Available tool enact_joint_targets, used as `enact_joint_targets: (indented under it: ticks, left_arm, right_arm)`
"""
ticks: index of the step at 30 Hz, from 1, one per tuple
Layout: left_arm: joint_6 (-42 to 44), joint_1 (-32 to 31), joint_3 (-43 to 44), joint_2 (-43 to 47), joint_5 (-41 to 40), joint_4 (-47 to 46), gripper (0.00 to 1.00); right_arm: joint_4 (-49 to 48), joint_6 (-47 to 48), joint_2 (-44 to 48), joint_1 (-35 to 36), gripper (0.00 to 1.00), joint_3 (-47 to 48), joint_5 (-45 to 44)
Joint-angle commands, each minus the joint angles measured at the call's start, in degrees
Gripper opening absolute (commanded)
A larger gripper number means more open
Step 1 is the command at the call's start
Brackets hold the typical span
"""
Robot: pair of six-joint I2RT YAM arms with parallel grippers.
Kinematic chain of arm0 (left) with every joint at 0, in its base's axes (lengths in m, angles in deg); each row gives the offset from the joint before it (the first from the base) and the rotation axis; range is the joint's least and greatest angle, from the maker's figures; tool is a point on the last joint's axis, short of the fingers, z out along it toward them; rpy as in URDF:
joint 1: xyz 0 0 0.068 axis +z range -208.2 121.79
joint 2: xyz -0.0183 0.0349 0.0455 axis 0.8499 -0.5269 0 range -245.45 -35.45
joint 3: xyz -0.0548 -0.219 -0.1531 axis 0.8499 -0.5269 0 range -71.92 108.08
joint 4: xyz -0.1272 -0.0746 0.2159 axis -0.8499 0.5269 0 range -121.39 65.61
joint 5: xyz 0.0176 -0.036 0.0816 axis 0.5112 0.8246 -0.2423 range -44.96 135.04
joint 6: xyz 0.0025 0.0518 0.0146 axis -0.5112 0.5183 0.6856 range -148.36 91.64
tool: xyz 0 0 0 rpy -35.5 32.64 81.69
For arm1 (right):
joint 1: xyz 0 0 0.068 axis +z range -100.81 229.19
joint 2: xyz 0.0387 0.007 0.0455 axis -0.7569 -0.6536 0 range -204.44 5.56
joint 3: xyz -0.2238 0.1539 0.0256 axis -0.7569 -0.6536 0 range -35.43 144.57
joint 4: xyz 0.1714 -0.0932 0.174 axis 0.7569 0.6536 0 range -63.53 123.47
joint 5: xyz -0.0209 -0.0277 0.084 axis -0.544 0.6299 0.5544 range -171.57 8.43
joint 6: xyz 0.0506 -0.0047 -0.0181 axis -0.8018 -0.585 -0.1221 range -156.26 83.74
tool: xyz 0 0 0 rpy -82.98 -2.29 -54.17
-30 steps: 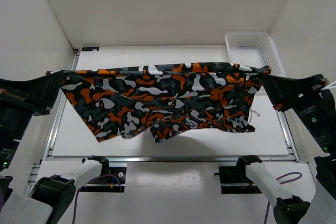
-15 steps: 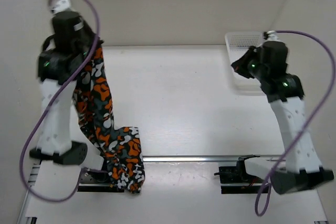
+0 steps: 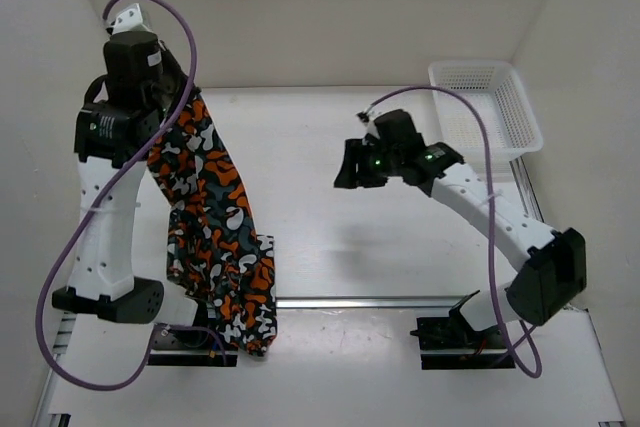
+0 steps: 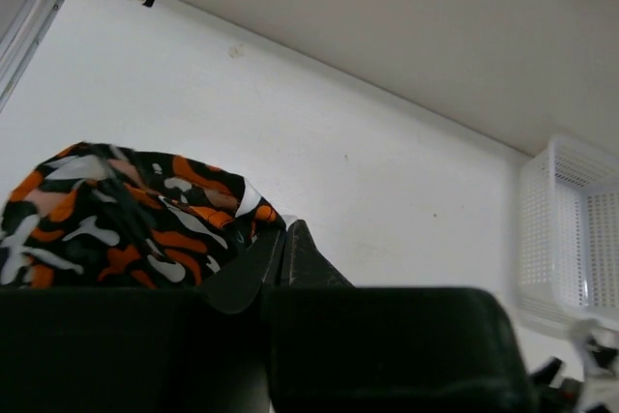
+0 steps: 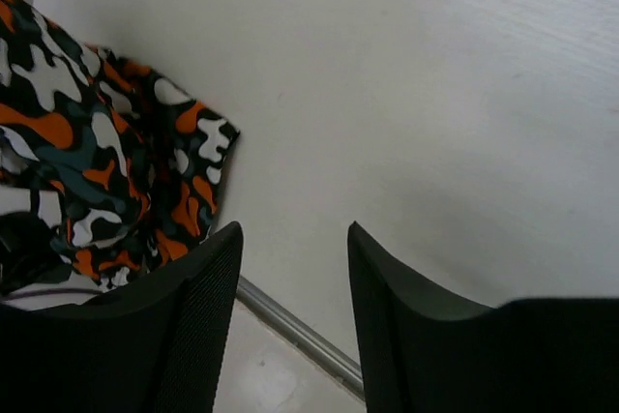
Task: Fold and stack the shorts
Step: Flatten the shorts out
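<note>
The shorts (image 3: 215,222), in orange, black, grey and white camouflage, hang in a long drape from my raised left gripper (image 3: 183,112). Their lower end trails over the table's near edge by the left arm's base. In the left wrist view the left gripper (image 4: 280,237) is shut, with an edge of the shorts (image 4: 126,215) pinched at its tips. My right gripper (image 3: 348,173) hovers over the middle of the table, open and holding nothing. In the right wrist view the right gripper (image 5: 290,237) frames bare table, with the shorts (image 5: 106,157) off to its left.
A white mesh basket (image 3: 487,99) stands at the table's far right corner and also shows as the basket (image 4: 573,229) in the left wrist view. A metal rail (image 3: 400,301) runs along the table's near edge. White walls close in the left, back and right.
The shorts were stretched between both grippers. The right gripper has opened, let go and swung to the table's middle; the shorts now hang from the left gripper alone.
</note>
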Motion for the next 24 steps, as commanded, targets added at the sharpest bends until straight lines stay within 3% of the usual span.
enact_joint_targets:
  ticks: [1, 2, 7, 17, 19, 21, 22, 23, 24]
  left_arm:
    - [0.74, 0.38, -1.07, 3.19, -0.38, -0.83, 0.1]
    - [0.74, 0.38, -1.07, 3.81, -0.38, -0.83, 0.1]
    - [0.74, 0.38, -1.07, 4.95, -0.38, 0.93, 0.1]
    - [0.74, 0.38, -0.02, 6.01, 0.15, 2.07, 0.1]
    - [0.74, 0.38, 0.68, 6.01, 0.15, 2.6, 0.1]
    - [0.74, 0.38, 0.69, 6.01, 0.15, 2.6, 0.1]
    - [0.74, 0.38, 1.3, 6.01, 0.76, 2.6, 0.1]
    - [0.74, 0.38, 1.3, 6.01, 0.76, 2.6, 0.1]
    - [0.74, 0.38, 1.3, 5.4, 1.37, 2.6, 0.1]
  right_arm:
    - [-5.67, 0.32, -3.39, 4.98, 0.6, -1.13, 3.04]
    - [-6.21, 0.31, -5.32, 6.4, 0.75, -1.13, 3.06]
    - [-8.67, 1.89, -11.13, 14.14, 0.98, 3.69, 7.87]
    - [-15.62, 5.15, -26.58, 23.11, 1.0, 14.85, 16.85]
    - [-16.14, 5.15, -29.23, 23.63, 0.92, 17.05, 18.34]
    - [-19.48, 3.4, -32.4, 23.64, 0.7, 18.99, 21.84]
    - [-20.45, 2.17, -33.02, 23.64, 0.57, 19.51, 22.39]
    - [-21.32, 1.29, -33.02, 23.64, 0.25, 19.52, 22.39]
    - [-23.33, 0.58, -33.02, 22.94, 0.11, 19.52, 22.39]
